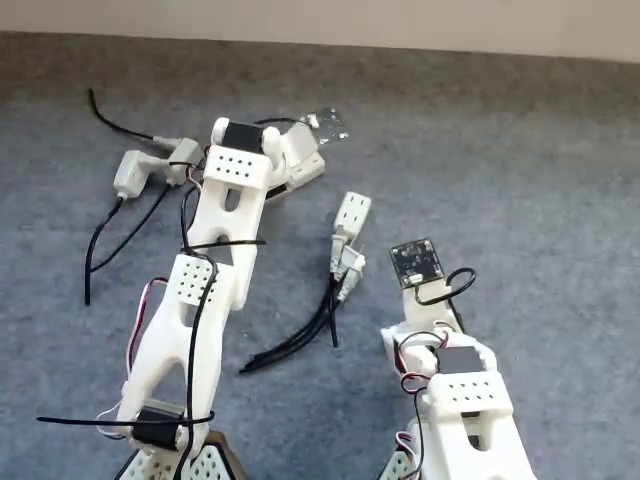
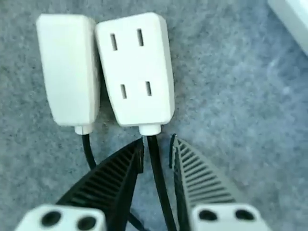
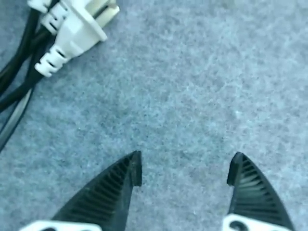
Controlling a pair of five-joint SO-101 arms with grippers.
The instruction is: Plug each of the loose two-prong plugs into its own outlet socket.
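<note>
Left claw (image 2: 156,148) astride cord (image 2: 162,192) of outlet socket (image 2: 136,70)

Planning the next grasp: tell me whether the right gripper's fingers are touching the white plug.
Apart. The right wrist view shows bare carpet between the open fingers and the white plug.

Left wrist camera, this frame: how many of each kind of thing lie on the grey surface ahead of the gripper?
White rectangular plastic cord-end blocks, one face-up showing socket slots: 2
Black cables leaving those blocks: 2
White object, only partly in frame: 1
Total: 5
</note>
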